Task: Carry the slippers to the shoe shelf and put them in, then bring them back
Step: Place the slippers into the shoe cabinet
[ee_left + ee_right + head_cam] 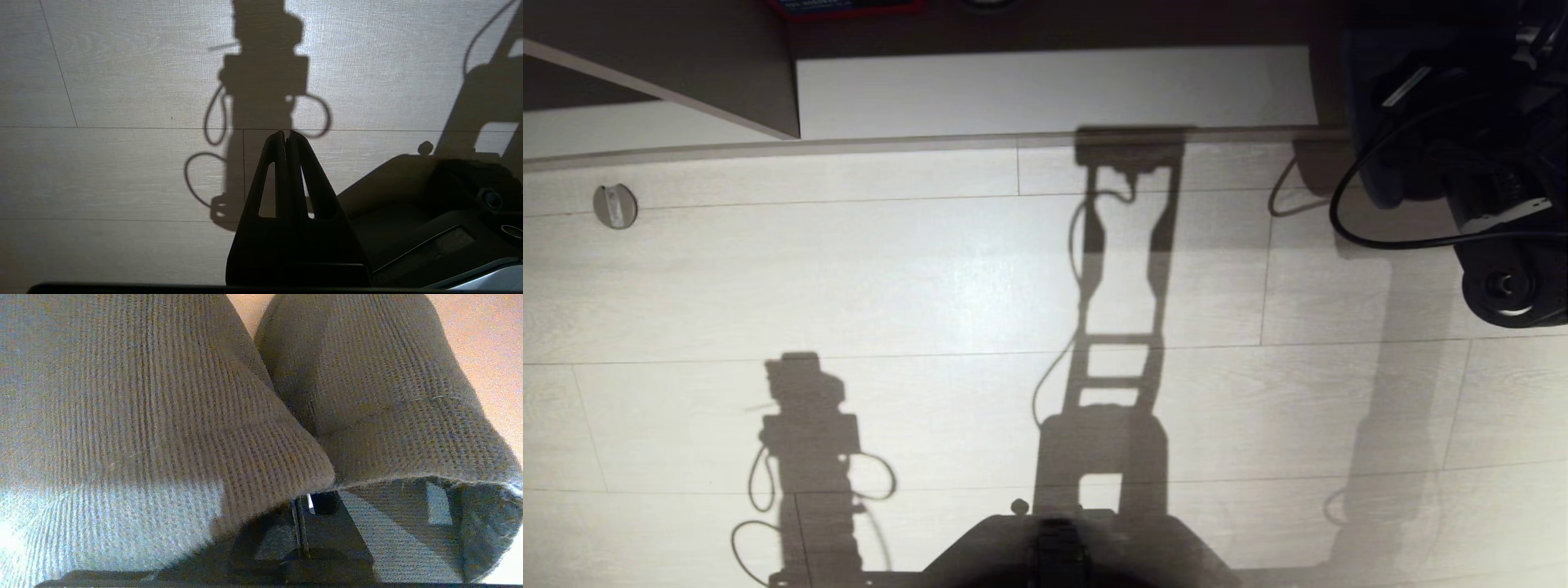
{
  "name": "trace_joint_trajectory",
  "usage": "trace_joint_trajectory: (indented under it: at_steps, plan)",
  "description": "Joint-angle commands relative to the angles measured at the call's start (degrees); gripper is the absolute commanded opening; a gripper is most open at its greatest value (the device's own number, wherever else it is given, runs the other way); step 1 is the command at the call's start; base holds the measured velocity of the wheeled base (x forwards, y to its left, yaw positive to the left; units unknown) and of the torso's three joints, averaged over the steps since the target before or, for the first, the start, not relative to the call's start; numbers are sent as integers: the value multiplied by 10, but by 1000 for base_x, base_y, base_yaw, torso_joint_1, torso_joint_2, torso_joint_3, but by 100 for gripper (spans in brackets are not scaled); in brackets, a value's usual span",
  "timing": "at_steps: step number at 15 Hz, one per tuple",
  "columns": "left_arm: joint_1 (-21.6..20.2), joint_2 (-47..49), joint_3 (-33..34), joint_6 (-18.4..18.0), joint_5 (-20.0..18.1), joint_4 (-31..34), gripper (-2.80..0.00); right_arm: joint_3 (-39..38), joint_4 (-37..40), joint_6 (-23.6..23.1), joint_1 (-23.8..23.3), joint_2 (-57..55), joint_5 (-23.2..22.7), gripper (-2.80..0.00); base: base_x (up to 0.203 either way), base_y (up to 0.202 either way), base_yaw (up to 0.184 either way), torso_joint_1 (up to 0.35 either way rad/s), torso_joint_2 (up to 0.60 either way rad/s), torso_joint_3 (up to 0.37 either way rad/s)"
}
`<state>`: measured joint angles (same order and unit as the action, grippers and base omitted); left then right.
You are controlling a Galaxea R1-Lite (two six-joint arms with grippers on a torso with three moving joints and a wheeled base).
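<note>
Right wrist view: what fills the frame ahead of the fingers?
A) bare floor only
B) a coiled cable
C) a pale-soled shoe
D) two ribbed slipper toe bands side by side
D: the slippers sit side by side, their ribbed fabric bands filling the view, with the right gripper closed at their edge.

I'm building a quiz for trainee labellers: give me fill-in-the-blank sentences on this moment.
1. The left gripper hangs over the pale plank floor with its fingers ___.
2. Right at the right gripper are ___ dark ribbed-fabric slippers, side by side.
3. In the head view the right arm fills the upper ___ corner.
Missing words: shut; two; right.
</note>
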<state>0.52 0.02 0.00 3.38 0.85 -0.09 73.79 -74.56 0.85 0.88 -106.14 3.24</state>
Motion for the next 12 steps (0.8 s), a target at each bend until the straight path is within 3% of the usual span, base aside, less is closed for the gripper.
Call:
trace_joint_trajectory:
  at_steps: [1,10,11,12]
  plan:
    - [0,0,0,0,0,0,-280,6,-5,0,-1,1,1,-280,0,0,0,0,0,0]
    - [0,0,0,0,0,0,-280,8,-4,-2,-3,-1,0,-280,0,0,0,0,0,0]
    - [0,0,0,0,0,0,-280,7,-4,-5,-3,-2,5,0,0,0,0,0,0,0]
    - [0,0,0,0,0,0,-280,8,-4,-4,-2,-1,10,0,0,0,0,0,0,0]
